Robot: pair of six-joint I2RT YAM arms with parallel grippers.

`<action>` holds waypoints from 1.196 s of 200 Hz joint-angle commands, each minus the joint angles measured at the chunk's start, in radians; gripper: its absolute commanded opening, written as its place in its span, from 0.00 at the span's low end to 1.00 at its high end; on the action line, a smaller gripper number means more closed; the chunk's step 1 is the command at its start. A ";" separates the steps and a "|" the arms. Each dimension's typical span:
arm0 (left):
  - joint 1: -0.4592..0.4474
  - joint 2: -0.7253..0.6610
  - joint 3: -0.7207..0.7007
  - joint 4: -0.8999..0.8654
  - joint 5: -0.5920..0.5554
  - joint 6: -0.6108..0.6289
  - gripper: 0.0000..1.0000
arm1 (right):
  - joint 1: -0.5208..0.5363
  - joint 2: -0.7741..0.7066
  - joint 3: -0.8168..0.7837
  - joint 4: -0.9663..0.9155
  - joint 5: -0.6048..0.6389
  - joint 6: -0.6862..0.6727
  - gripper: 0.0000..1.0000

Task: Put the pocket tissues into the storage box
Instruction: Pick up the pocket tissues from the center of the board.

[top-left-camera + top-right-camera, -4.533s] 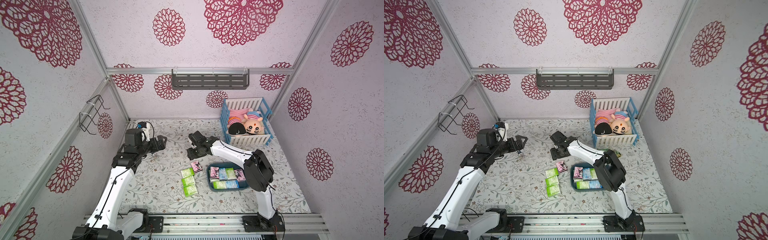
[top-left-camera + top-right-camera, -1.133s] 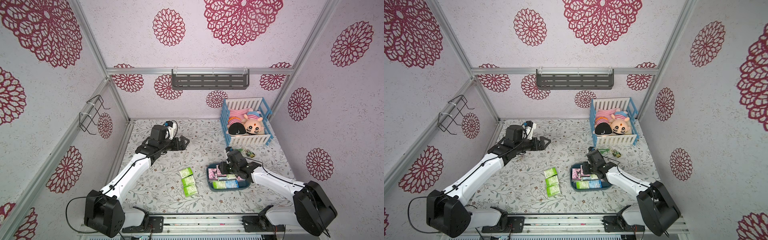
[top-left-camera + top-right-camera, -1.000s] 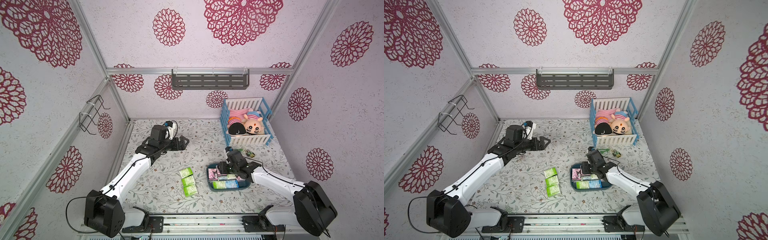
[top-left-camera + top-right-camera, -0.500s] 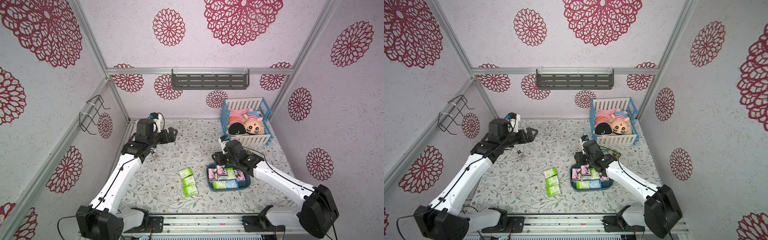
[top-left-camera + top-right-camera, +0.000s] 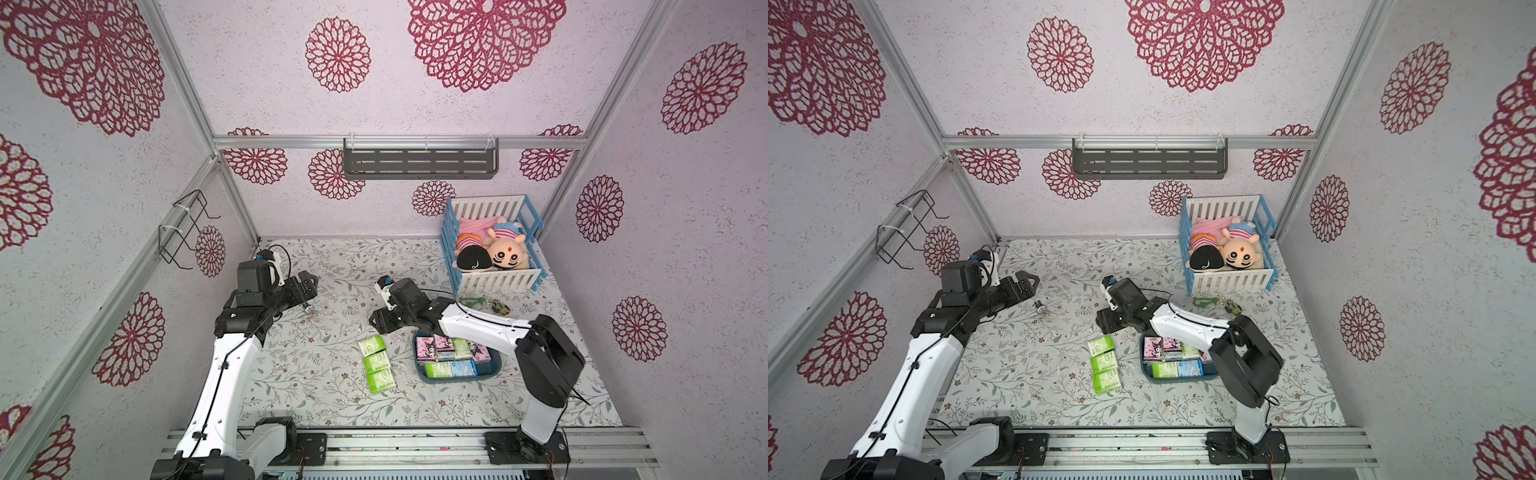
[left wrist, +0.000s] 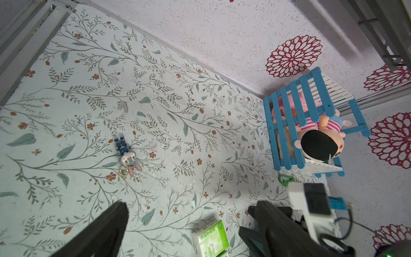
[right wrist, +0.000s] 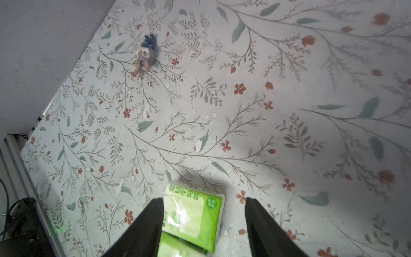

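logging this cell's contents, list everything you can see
loose packs: 3, lime-white, row on table left of box
box: 1, teal, front centre of table
packs in box: at least 6, pink, green, light blue
crib: 1, blue-white, back right corner
dolls: 2, striped, in crib
rabbit charm: 1, grey-blue, table, left of centre
clip: 1, green, in front of crib
shelf: 1, grey, back wall
wire rack: 1, black, left wall
table: 1, floral
arms: 2, white-black, left and right
left jaws: open, empty, above table
right jaws: open, over rearmost loose pack
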 commanded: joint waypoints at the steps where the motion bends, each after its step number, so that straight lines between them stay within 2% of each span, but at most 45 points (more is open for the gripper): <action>1: 0.012 -0.040 0.002 -0.043 0.004 -0.004 0.97 | 0.006 0.027 0.088 -0.004 -0.025 0.014 0.65; 56: 0.037 -0.056 -0.010 -0.054 -0.031 0.030 0.97 | 0.045 0.054 0.056 -0.035 0.015 0.046 0.65; 81: 0.038 -0.018 -0.040 0.029 0.015 -0.018 0.97 | 0.067 0.052 0.053 -0.092 0.060 0.045 0.65; 107: 0.035 0.006 -0.039 0.081 0.090 -0.051 0.97 | 0.068 0.009 -0.020 -0.041 0.050 0.079 0.66; 124: 0.034 0.002 -0.046 0.103 0.094 -0.051 0.97 | 0.073 0.006 -0.049 -0.019 0.032 0.099 0.66; 161: 0.026 -0.002 -0.063 0.104 0.104 -0.033 0.97 | 0.086 0.018 -0.069 -0.040 0.087 0.128 0.66; 184: 0.014 -0.006 -0.068 0.129 0.124 -0.028 0.97 | 0.087 0.041 -0.063 -0.033 0.063 0.134 0.66; 205: 0.007 -0.021 -0.050 0.124 0.119 -0.004 0.97 | 0.087 0.070 -0.043 -0.028 0.025 0.142 0.64; 224: 0.007 -0.032 -0.047 0.117 0.105 0.012 0.97 | 0.087 0.082 -0.037 -0.015 0.020 0.155 0.52; 239: 0.008 -0.031 -0.052 0.118 0.111 0.014 0.97 | 0.087 0.094 -0.020 -0.014 0.014 0.166 0.51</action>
